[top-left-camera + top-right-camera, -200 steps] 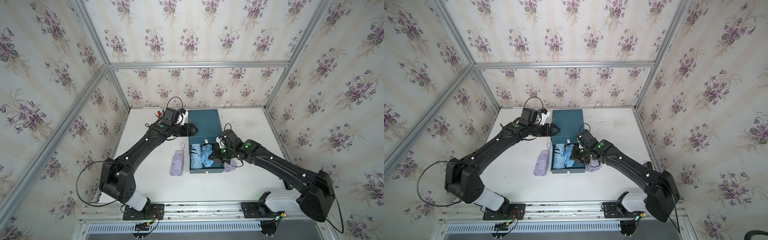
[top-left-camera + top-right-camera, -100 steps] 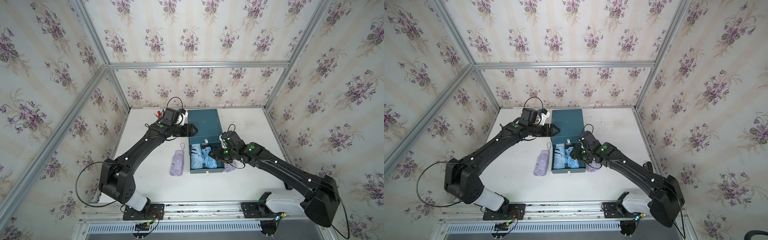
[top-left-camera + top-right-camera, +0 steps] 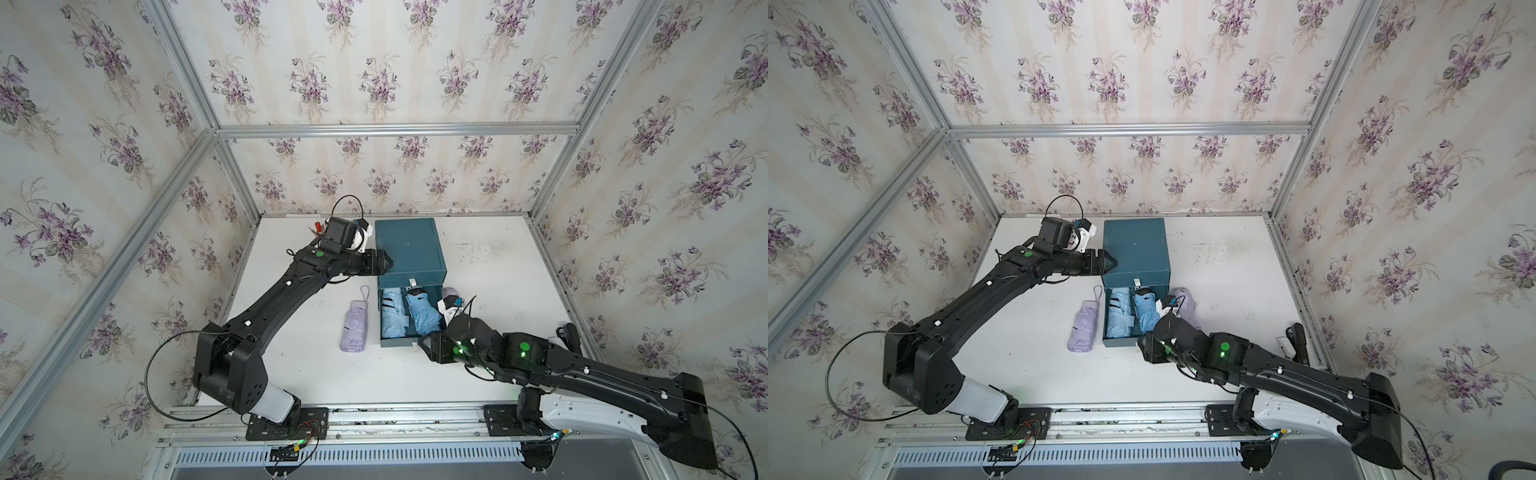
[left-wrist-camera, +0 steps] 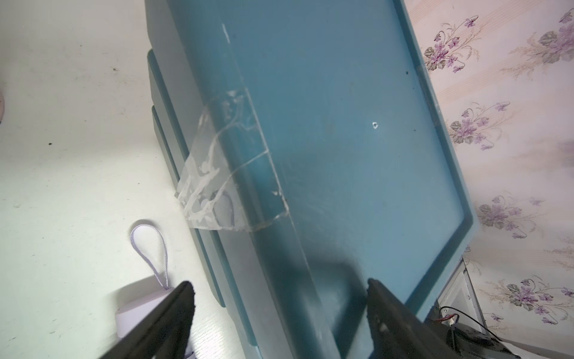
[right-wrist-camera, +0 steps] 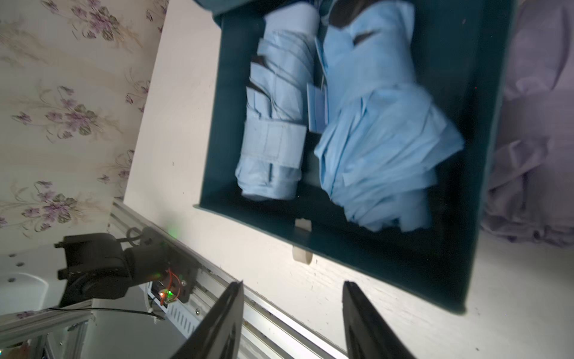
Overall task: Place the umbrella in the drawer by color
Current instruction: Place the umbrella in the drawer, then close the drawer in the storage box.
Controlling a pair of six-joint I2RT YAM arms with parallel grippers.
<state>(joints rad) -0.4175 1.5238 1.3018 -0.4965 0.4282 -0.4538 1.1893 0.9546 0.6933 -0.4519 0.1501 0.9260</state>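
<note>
A teal cabinet (image 3: 409, 245) (image 3: 1136, 245) (image 4: 341, 124) stands at the back of the table, its lower drawer (image 3: 397, 343) (image 3: 1119, 343) (image 5: 388, 267) pulled out toward the front. Two light blue umbrellas (image 3: 392, 311) (image 3: 424, 313) (image 5: 273, 124) (image 5: 382, 124) lie side by side in it. One purple umbrella (image 3: 355, 328) (image 3: 1084, 330) (image 4: 139, 307) lies on the table left of the drawer. Another (image 3: 449, 295) (image 3: 1185, 303) (image 5: 534, 140) lies right of it, partly hidden by my right wrist. My left gripper (image 3: 384, 262) (image 4: 279, 284) is open astride the cabinet's top left edge. My right gripper (image 3: 424, 345) (image 5: 292, 284) is open and empty, just in front of the drawer's front wall.
Clear tape (image 4: 223, 174) hangs off the cabinet's left side. A red-handled tool (image 3: 316, 227) lies at the back left, behind my left wrist. A black object (image 3: 567, 336) sits at the table's right edge. An aluminium rail (image 5: 217, 279) runs along the front.
My right gripper has opened, left the second blue umbrella in the drawer, and drawn back toward the table's front. The left arm has held still.
</note>
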